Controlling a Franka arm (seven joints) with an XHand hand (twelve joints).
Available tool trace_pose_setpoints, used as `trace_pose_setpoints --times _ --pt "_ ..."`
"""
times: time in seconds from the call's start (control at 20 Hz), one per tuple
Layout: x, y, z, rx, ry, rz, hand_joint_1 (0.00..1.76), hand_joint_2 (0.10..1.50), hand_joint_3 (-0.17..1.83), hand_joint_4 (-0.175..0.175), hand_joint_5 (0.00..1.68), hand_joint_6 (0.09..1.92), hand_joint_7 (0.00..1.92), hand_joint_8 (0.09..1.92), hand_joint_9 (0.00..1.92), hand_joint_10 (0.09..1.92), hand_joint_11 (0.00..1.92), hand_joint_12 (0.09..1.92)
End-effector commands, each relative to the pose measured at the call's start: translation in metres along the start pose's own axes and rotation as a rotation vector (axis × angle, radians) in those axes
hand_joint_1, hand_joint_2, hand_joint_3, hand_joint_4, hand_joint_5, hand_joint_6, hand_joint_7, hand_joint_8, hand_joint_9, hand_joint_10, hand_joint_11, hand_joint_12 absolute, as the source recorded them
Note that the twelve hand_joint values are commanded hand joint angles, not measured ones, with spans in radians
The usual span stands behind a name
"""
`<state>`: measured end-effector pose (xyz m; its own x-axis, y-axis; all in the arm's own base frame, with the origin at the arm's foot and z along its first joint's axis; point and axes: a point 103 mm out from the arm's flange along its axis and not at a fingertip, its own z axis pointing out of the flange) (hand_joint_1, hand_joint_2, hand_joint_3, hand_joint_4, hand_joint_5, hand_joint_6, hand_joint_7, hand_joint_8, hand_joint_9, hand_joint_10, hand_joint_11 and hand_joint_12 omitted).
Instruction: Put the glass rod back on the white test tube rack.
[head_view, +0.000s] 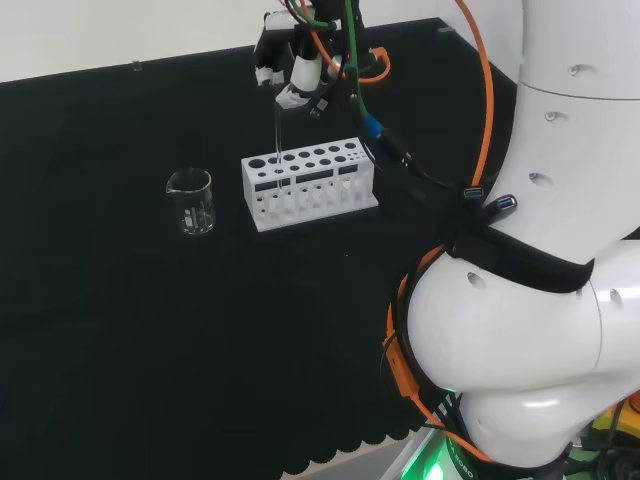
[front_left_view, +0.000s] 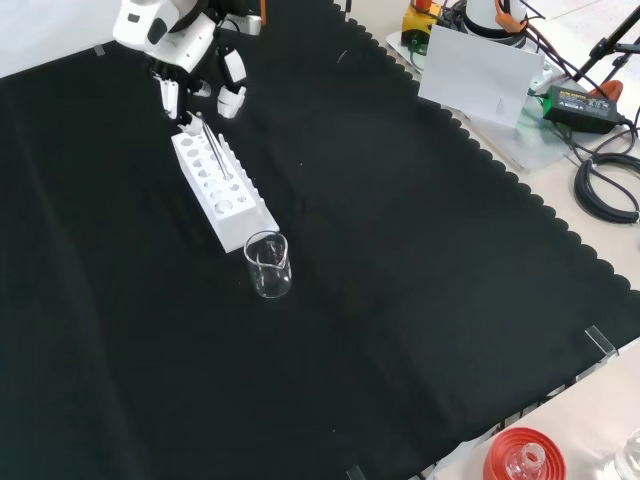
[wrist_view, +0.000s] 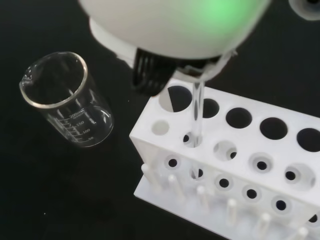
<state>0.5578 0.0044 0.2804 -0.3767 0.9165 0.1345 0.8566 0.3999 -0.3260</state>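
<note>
In the head view, going left to right, a clear glass beaker (head_view: 190, 201) stands on the desk (head_view: 120, 330) down and to the left of the robot hand (head_view: 290, 75). Next comes the white test tube rack (head_view: 308, 183), which sits directly beneath the robot hand. The glass rod (head_view: 277, 140) stands nearly upright in the rack below the fingers, which are parted at its upper end and no longer pinch it. Its lower end reaches down to the rack's left end. Farther right are the arm's own white links.

The wrist view settles where the tip is. The rod (wrist_view: 197, 114) comes down from under the palm and its lower end sits in one of the rack's (wrist_view: 250, 150) holes at the end nearest the beaker (wrist_view: 67, 100). It looks to have passed the top plate, though how deep it goes below that I cannot tell.

In the front view the robot hand (front_left_view: 190, 60) stands over the far end of the rack (front_left_view: 222, 190), with the rod (front_left_view: 216, 150) slanting down from it onto the rack and the beaker (front_left_view: 268, 265) just past the rack's near end.

My judgement is that the task is nearly finished: the rod is carried over, lined up and entered in a hole. What remains is to lift the robot hand clear without tipping the rod.
</note>
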Motion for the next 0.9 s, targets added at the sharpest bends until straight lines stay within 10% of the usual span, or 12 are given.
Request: trace_pose_setpoints --times 0.05,0.9 --pt "-0.006 -0.009 -0.008 -0.006 0.006 0.016 1.24 0.38 0.81 -0.148 0.39 0.7 0.87 0.74 1.87 0.09 1.87 0.4" --pt "-0.024 -0.041 -0.038 -0.061 0.02 0.063 1.25 0.43 0.77 -0.17 0.65 0.73 0.89 0.74 1.88 0.09 1.87 0.4"
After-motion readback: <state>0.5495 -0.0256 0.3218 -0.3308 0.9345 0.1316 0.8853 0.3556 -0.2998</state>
